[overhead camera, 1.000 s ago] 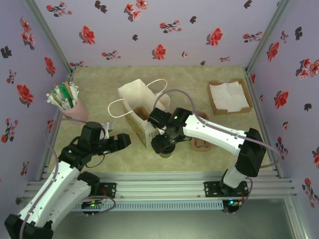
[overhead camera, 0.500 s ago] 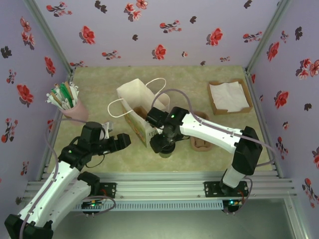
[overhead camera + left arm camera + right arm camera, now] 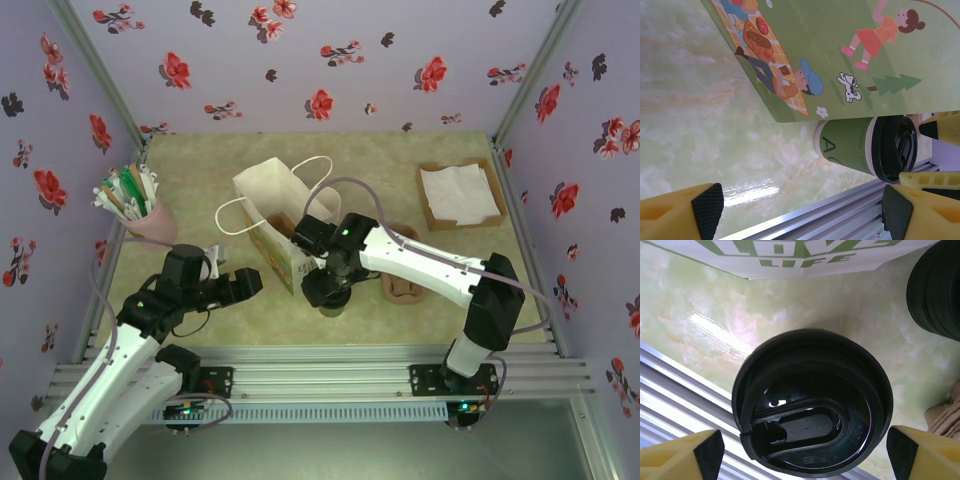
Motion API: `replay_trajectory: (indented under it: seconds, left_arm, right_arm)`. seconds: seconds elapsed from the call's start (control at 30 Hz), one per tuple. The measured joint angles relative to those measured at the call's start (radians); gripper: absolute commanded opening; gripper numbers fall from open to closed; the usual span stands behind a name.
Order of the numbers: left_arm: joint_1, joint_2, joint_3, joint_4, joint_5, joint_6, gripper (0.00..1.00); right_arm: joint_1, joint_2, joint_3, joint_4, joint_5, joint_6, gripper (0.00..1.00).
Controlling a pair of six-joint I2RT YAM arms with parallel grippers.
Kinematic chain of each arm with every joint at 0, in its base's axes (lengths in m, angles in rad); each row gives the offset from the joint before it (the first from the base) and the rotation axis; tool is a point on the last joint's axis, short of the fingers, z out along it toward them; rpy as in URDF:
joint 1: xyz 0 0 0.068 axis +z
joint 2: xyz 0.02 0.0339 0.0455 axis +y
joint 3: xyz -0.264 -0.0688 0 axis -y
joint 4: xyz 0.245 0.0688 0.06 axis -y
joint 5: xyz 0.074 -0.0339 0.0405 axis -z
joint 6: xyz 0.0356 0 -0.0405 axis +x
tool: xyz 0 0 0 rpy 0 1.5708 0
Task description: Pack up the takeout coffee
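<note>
Since a second ago, the right arm has edged left toward the white paper bag (image 3: 272, 195), while the left arm has kept its pose. The right gripper (image 3: 805, 460) hangs over the takeout coffee (image 3: 812, 400) with its fingers spread wide on either side of the black lid and no grip made. The cup stands upright on the tabletop (image 3: 200, 170), just beside the bag's printed side. The left gripper (image 3: 802, 215) is also wide open and holds nothing, aimed at the cup from the left.

The tabletop is glossy, green-marbled stone. An aluminium rail (image 3: 330, 375) runs close in front of the cup at the near edge. A stack of black lids (image 3: 940, 290) sits near it. Flowered lilac walls close in three sides. Bare tabletop lies behind the bag.
</note>
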Motion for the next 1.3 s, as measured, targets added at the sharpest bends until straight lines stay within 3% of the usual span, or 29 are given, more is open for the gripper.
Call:
replay_trajectory:
  seconds: [1.3]
  left_arm:
    - [0.000,-0.019,0.000,-0.001,0.000,0.000,0.85]
  right_arm:
    - [0.000,0.043,0.010,-0.010,0.019,-0.001,0.84]
